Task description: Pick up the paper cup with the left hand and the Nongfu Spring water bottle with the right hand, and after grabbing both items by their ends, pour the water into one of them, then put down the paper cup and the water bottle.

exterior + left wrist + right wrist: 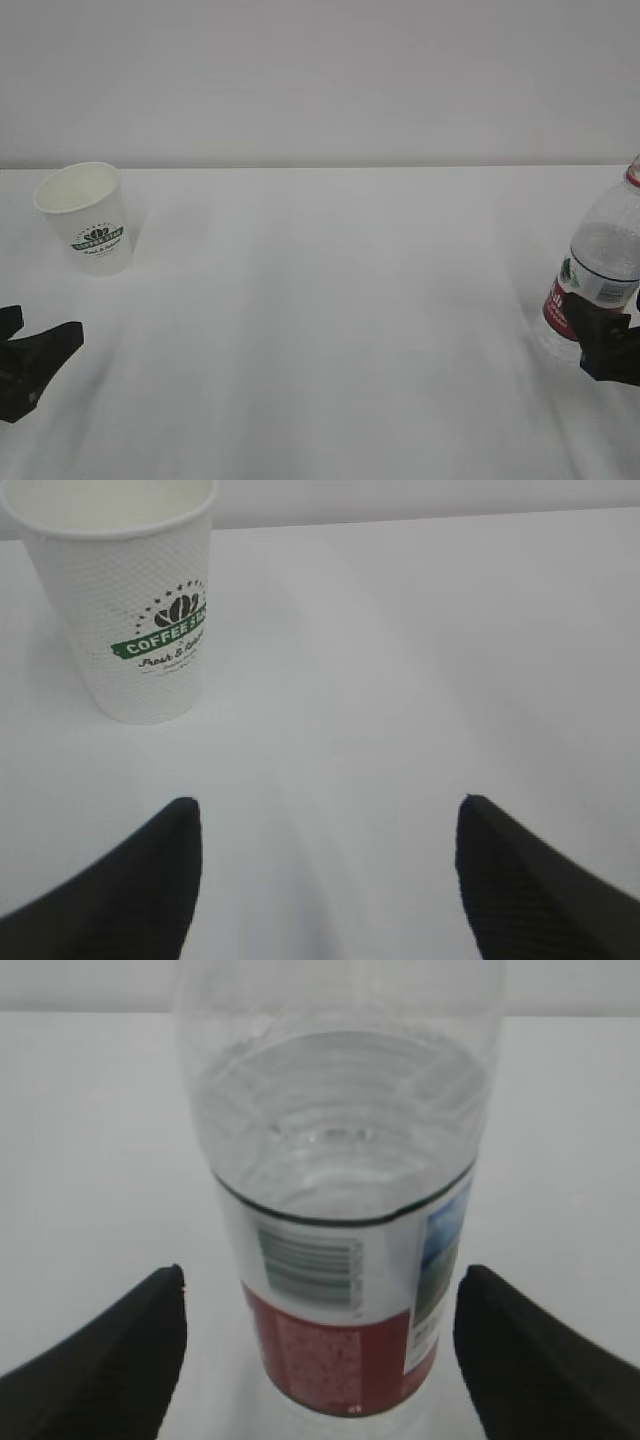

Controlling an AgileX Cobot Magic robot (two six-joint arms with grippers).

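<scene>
The paper cup [90,220] stands upright at the far left of the table, white with a green logo. In the left wrist view the paper cup [140,620] is ahead and to the left of my left gripper [327,805], well clear of its fingertips. That left gripper [45,335] is open and empty. The Nongfu Spring water bottle [600,270] stands upright at the right edge, with water in it. My right gripper [605,335] sits at the bottle's lower part. The bottle [340,1160] stands just ahead of the wide-open jaws of the right gripper [322,1272].
The white table [330,300] stretches between cup and bottle, and a plain white wall rises behind its far edge. The bottle's top is cut off by the exterior view's right border.
</scene>
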